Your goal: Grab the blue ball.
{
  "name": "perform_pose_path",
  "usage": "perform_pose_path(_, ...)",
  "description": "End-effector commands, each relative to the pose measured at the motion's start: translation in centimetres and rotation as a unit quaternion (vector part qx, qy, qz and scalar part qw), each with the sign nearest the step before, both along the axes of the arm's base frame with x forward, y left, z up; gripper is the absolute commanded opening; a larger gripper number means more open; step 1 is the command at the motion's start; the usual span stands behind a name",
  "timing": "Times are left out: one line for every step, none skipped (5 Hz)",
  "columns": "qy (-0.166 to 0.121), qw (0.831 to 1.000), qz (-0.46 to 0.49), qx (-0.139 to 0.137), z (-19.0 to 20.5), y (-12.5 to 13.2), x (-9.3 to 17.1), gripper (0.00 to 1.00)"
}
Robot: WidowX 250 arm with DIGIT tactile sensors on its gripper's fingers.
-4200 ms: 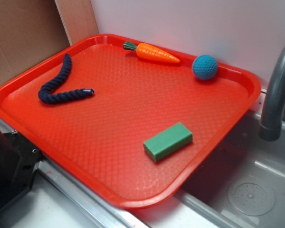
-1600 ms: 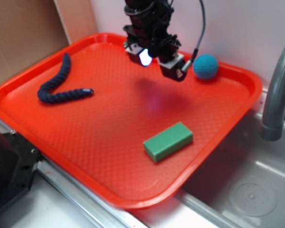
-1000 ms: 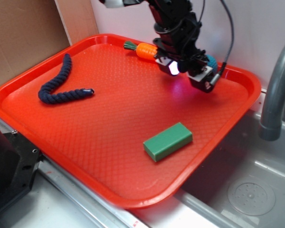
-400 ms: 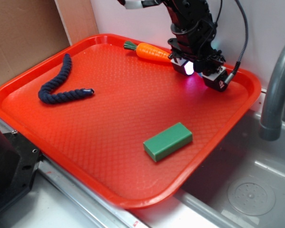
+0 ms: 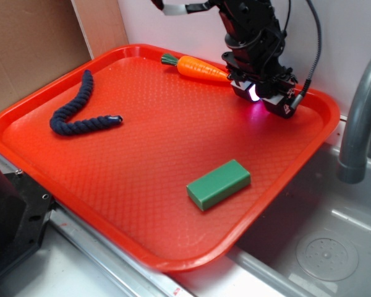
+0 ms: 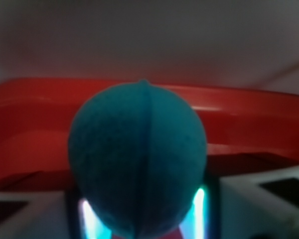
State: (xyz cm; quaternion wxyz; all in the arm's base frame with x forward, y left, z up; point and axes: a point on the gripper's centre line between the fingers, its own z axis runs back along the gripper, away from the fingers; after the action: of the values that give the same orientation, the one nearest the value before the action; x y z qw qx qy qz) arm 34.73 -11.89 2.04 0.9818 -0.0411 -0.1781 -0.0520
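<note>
Filling the gripper (image 5: 264,99): round blue ball (image 6: 137,159).

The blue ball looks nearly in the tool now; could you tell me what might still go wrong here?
1. The ball is round and sits between the tool's fingers near the tray's raised back rim; an off-centre squeeze could squirt it out toward that rim.
2. The exterior view hides the ball behind the tool, so a miss may only show in the wrist view.
3. The carrot lies just beside the arm and could be nudged on the lift.
</note>
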Motion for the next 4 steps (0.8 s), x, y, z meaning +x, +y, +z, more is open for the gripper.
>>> perform_pose_path(-0.041, 0.998, -0.014, -0.052, 8.2, 1.5, -5.3, 0.00)
perform_pose_path(0.030, 0.997, 0.015, -0.076, 12.4, 2.9, -8.4, 0.00)
perform_pose_path(0.056, 0.996, 0.025, -0.065, 17.1, 3.5, -11.4, 0.00)
perform_pose_path(0.050, 0.996, 0.035, -0.063, 19.7, 4.0, -13.6, 0.00)
